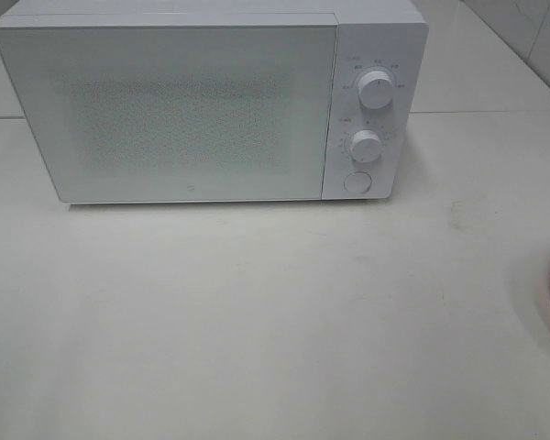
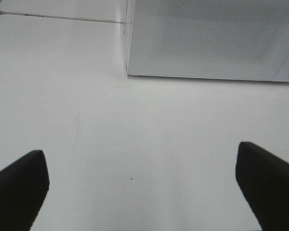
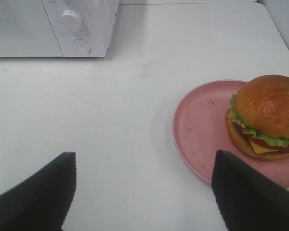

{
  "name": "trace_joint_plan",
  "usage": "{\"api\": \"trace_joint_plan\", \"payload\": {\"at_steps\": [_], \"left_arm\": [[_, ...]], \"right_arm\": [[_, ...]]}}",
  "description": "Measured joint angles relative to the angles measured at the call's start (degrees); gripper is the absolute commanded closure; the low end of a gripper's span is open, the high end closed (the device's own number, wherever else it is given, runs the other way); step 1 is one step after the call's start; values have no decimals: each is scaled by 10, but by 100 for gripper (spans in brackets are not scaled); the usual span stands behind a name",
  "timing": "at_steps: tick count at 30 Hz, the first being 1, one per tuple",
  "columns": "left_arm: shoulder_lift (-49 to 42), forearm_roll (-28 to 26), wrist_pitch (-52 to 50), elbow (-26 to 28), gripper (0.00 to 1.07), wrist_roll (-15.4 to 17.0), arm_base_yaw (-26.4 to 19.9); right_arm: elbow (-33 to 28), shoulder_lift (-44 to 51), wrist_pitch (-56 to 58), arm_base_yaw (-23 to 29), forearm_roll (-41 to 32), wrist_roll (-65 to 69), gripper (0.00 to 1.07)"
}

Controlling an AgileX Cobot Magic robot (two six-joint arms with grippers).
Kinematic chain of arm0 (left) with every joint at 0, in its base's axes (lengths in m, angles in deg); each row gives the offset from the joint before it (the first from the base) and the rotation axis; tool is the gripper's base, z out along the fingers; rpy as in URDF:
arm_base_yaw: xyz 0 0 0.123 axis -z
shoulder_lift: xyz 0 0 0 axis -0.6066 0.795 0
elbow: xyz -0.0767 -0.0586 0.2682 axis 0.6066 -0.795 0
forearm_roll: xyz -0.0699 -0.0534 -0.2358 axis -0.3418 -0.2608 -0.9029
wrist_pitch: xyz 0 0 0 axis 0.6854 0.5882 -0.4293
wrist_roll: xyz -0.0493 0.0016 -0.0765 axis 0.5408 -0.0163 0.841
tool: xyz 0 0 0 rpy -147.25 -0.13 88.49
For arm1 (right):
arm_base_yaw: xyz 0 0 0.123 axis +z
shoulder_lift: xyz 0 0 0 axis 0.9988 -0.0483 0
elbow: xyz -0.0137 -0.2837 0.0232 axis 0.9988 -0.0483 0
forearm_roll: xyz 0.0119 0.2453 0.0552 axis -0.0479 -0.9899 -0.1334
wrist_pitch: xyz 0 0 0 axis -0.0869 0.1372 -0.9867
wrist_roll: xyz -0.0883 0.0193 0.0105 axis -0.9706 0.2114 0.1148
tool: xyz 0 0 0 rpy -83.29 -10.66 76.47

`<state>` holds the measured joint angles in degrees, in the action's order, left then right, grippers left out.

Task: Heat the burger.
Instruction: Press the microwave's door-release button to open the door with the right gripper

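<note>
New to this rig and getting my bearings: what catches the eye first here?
A white microwave, door shut, fills the back of the table. At the table's far right sits a pink plate with the burger on it, bright against all the white. The left gripper and right gripper hang open and empty.

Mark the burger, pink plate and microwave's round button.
burger [image 3: 272,106]: right wrist view, on the top bun.
pink plate [image 3: 200,127]: right wrist view, on bare surface beside the burger.
microwave's round button [image 1: 357,181]: exterior high view, on the button's centre.
</note>
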<state>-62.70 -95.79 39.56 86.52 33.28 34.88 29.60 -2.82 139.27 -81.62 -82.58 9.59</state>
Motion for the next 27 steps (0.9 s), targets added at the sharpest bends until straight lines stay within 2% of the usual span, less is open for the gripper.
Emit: {"api": "trace_joint_plan", "payload": {"at_steps": [20, 27], "left_arm": [[0, 0, 0, 0, 9, 0, 0], [0, 0, 0, 0, 9, 0, 0]], "right_arm": [[5, 0, -1, 0, -9, 0, 31], [19, -58, -32, 0, -13, 2, 31]]}}
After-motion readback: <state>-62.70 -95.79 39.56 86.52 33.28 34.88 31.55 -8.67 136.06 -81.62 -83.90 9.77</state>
